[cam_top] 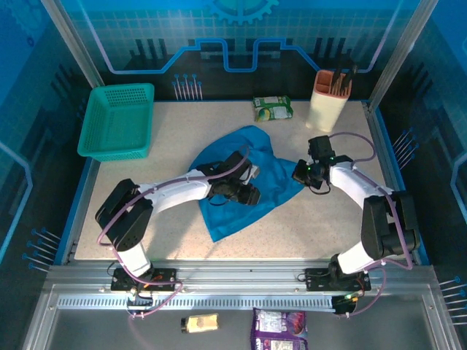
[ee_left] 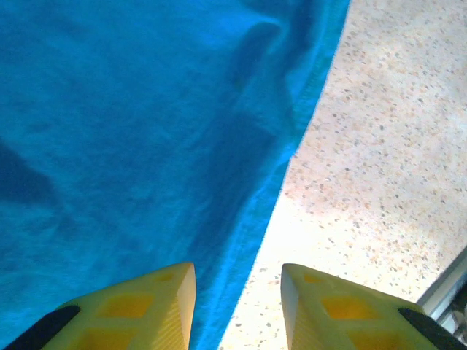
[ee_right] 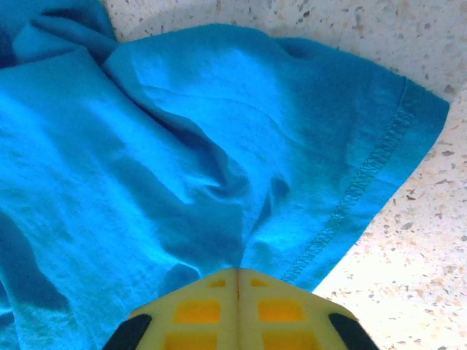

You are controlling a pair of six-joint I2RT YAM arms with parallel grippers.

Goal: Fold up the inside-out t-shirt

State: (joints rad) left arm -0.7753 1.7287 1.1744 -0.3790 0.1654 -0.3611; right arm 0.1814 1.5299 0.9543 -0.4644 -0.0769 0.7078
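Blue t-shirt [cam_top: 276, 181] on speckled table [cam_top: 188, 125]

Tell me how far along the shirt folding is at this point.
Done: nothing visible; the shirt lies crumpled in a heap on the table, no neat fold. In hand: the right gripper is shut, apparently pinching cloth near a stitched hem, while the left gripper hovers open over the shirt's edge. Left: spreading it flat and every fold.
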